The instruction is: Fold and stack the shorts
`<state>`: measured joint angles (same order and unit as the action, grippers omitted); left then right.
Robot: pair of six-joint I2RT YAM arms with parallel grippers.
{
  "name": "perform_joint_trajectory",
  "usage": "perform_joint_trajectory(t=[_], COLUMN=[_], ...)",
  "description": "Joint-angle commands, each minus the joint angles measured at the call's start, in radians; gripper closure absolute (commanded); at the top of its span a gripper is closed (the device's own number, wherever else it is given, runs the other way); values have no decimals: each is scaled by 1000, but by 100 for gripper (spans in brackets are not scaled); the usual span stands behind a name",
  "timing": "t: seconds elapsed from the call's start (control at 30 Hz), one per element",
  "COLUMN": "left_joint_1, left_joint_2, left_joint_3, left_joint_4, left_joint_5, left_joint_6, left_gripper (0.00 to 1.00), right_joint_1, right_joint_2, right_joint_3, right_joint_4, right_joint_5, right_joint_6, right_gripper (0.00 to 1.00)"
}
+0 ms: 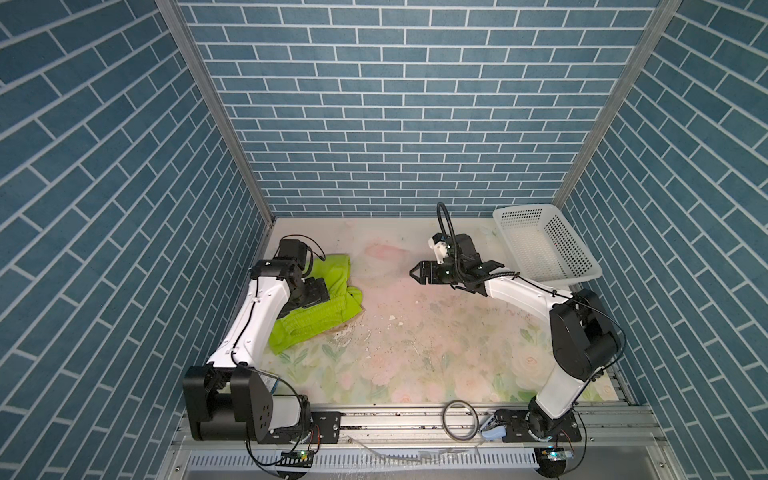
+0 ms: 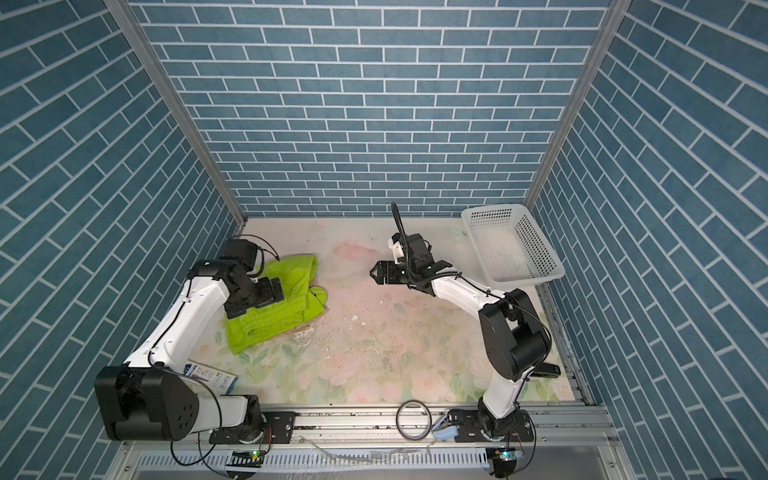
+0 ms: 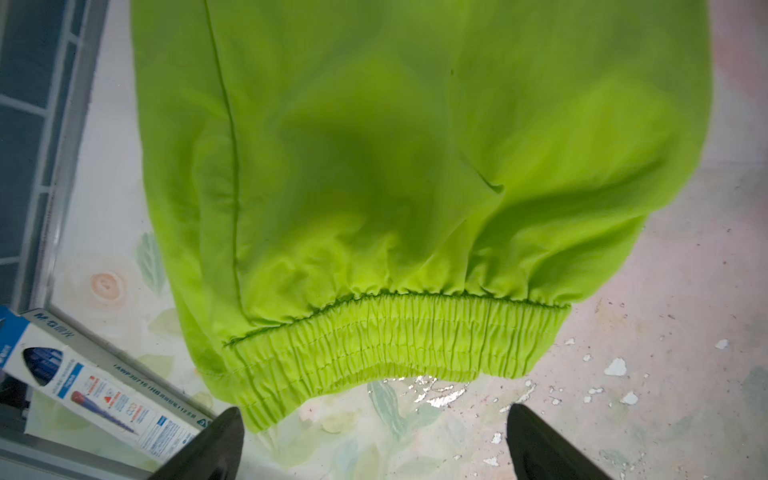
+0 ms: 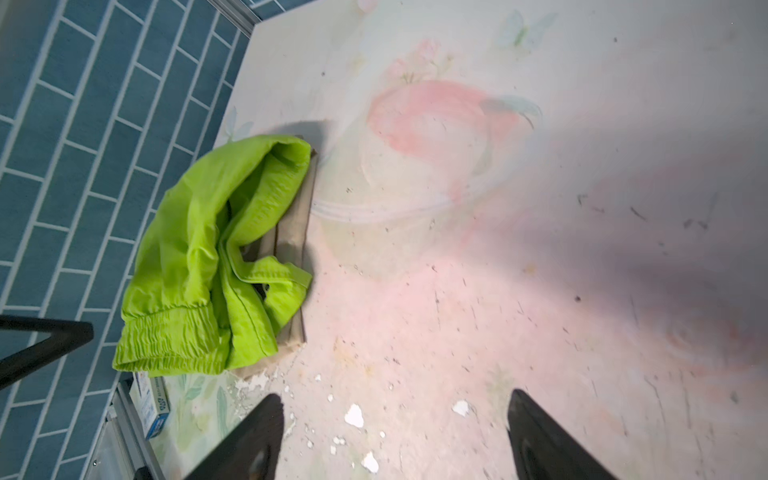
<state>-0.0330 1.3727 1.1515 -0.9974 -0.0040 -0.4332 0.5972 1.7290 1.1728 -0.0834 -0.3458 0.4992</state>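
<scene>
— Shorts first: where, going by the left claw (image 3: 374, 440)?
— Straight ahead of it: lime-green shorts (image 3: 415, 187), loosely folded on the bench (image 3: 665, 332), gathered waistband nearest the claw. Not touching the fabric.
— Clutching anything?
— No. Released, jaws spread wide, nothing between them.
— And the beige shorts (image 4: 293, 232)?
— Lie flat beneath the green pair, showing only as a tan edge on the side facing the right claw (image 1: 413, 273).
— State of that one?
— Released as well, jaws parted above bare bench, gripping nothing. Sits well apart from the stack, pointing roughly toward it.
— Anything else around?
— White perforated basket (image 1: 571, 245) behind the right claw, near its wrist. Blue-and-white pen box (image 3: 104, 386) off to one side of the left claw, back toward the arm's base.
</scene>
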Motion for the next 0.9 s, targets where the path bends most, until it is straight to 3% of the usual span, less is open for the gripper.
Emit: perform_joint_trajectory(t=[0.0,0.13,0.43,0.87], left_joint_1=[-23,-31,-31,82], left_joint_2=[66,139,350,653], left_joint_3=[-29,-68,-109,232], left_joint_4=[105,160,304,264], left_joint_5=[-6,-66,-30,-169], left_joint_6=[-30,-44,-42,248], left_gripper=[0,0,0,0], right_joint_1=[-21,-38,-48,-52], right_joint_2=[-55,-75,-57,-54], right_joint_3=[-38,-75,-81,-79], right_joint_4=[55,78,85,85], right_joint_5=[-24,-38,-62,-2], right_joint_6=[-34,-29,-15,11], right_gripper=[16,16,16,17])
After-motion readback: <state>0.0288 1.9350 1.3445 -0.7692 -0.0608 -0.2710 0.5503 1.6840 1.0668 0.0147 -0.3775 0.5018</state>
